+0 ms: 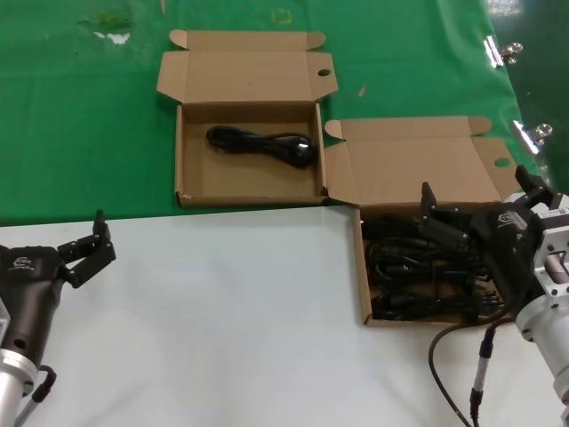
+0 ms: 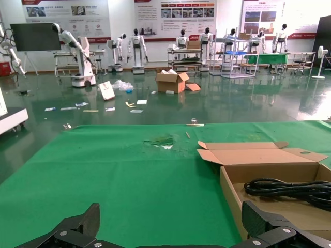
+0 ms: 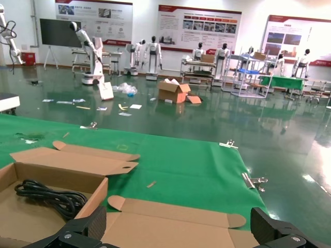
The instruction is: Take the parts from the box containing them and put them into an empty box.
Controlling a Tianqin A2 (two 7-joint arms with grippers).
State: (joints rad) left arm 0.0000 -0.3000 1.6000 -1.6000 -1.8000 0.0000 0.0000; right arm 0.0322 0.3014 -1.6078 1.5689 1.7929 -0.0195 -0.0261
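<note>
The near box (image 1: 364, 267) at the right holds several black power cords (image 1: 411, 265). My right gripper (image 1: 478, 191) hovers over it, open and empty; its wrist view shows that box's flap lid (image 3: 170, 230) between its fingers (image 3: 95, 219). The far box (image 1: 181, 160) holds one looped cord (image 1: 262, 142); this box (image 3: 97, 192) and its cord (image 3: 49, 196) also show in the right wrist view. My left gripper (image 1: 84, 238) is open and empty above the white table at the near left, apart from the far box (image 2: 231, 194) and its cord (image 2: 295, 187).
Both boxes stand with lids folded back, on the green mat (image 1: 80, 133) and the white table (image 1: 222, 329). Metal clips (image 1: 502, 52) lie on the mat's far right edge. A black cable (image 1: 480, 365) hangs by my right arm.
</note>
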